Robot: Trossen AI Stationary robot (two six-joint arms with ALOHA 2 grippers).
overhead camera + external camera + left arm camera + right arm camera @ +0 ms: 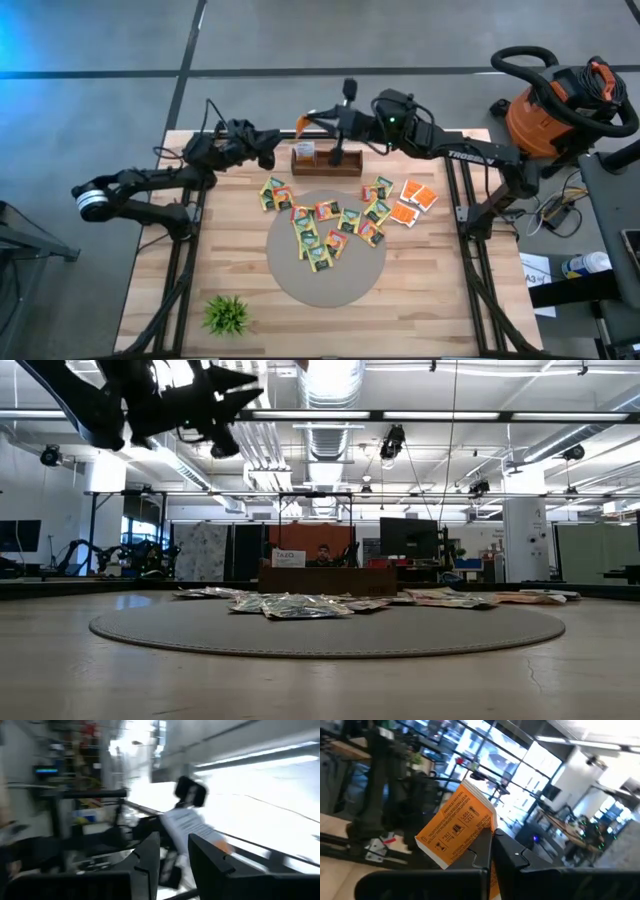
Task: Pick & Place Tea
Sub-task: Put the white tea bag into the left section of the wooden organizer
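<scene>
Wooden table (420,290), sachets scattered; an orange sachet (457,827), light and floppy, is pinched at its edge by right gripper (490,845).

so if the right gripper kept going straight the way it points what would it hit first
Probably the left gripper. The right gripper, jaws shut on an orange tea sachet, points across the table's far edge toward it, above the wooden holder. Heights are hard to judge, so it might pass clear.

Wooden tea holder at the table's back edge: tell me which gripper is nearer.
Right. The right gripper, shut on an orange sachet, hangs high above the wooden holder; the left gripper sits off beside it.
</scene>
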